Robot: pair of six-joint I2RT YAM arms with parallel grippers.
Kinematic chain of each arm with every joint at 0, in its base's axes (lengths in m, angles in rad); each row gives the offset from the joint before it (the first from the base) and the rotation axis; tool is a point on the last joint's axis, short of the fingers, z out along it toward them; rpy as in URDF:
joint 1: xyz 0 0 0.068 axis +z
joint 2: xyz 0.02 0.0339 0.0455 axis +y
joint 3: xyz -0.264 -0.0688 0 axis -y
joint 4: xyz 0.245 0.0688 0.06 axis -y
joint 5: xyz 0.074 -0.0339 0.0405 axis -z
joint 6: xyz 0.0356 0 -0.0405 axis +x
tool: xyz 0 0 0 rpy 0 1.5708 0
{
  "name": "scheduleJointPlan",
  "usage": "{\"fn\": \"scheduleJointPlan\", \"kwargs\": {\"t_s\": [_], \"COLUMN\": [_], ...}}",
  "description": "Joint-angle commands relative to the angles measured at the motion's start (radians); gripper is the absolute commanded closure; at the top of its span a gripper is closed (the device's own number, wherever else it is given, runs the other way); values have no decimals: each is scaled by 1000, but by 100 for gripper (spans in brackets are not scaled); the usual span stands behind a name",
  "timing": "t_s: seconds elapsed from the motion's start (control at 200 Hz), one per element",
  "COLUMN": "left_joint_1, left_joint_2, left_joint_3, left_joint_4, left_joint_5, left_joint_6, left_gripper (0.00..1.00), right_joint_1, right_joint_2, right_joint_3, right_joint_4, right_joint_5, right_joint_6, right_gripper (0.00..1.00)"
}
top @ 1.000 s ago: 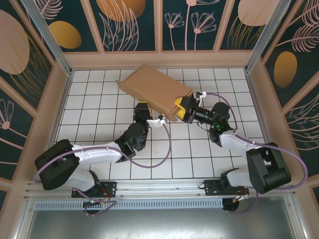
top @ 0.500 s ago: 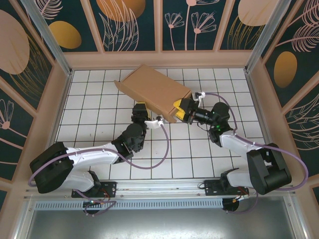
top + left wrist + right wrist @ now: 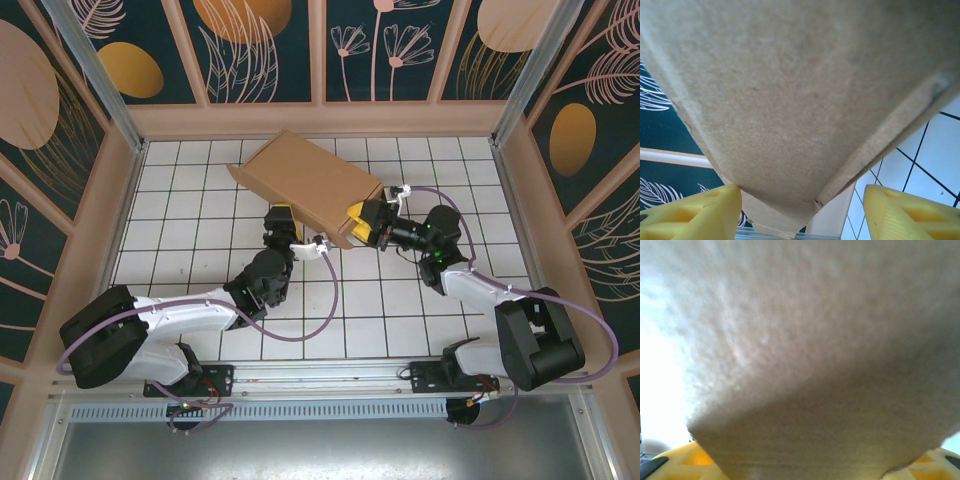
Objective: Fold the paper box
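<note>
The paper box (image 3: 305,185) is plain brown cardboard, held tilted above the tiled floor near the back wall. My left gripper (image 3: 281,218) sits at its near left edge. In the left wrist view the yellow fingers (image 3: 695,215) stand wide apart, open. A corner of the paper box (image 3: 790,100) hangs between them, brushing the left one only. My right gripper (image 3: 363,222) is at the box's near right end. In the right wrist view the blurred paper box (image 3: 805,365) spans from one yellow finger (image 3: 670,465) to the other, and the gripper (image 3: 802,472) is shut on it.
White gridded floor (image 3: 400,300) lies between the arms and the box. Wooden rails and dark patterned walls (image 3: 270,50) close the cell on three sides. Purple cables (image 3: 330,300) loop from both wrists over the floor.
My left gripper has spread its jaws and no longer pinches the cardboard. The right gripper's jaws have narrowed onto the box's end. The box has shifted slightly left.
</note>
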Motion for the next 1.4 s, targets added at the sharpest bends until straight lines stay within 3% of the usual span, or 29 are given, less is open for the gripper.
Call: {"fn": "scheduleJointPlan", "kwargs": {"t_s": [0.0, 0.24, 0.405, 0.53, 0.691, 0.891, 1.201, 1.296, 1.391], "left_joint_1": [3, 6, 6, 6, 16, 57, 42, 26, 12], "left_joint_2": [-18, -122, -115, -168, -185, -234, -212, -227, -248], "left_joint_3": [-11, -74, -59, -105, -170, -174, -112, -99, -93], "left_joint_4": [1, -64, -79, -68, -49, -55, 30, 4, -42], "left_joint_5": [21, 123, 120, 185, 206, 222, 241, 244, 241], "left_joint_6": [-5, -14, -50, -122, -23, 5, 100, 119, 118], "left_gripper": [35, 32, 41, 33, 26, 17, 16, 16, 16], "right_joint_1": [9, -5, -10, -35, -46, -40, -10, -12, -14], "right_joint_2": [-37, -54, -70, -90, -84, -144, -213, -223, -241], "right_joint_3": [15, 11, 14, 39, 44, 17, -34, -26, 50], "right_joint_4": [85, 61, 28, -48, -31, 19, -67, -166, -468], "right_joint_5": [-174, -249, -224, -205, -243, -264, -275, -275, -250], "right_joint_6": [-41, -63, -70, -109, -77, 7, -41, -116, -353], "right_gripper": [51, 52, 53, 54, 54, 55, 54, 54, 55]}}
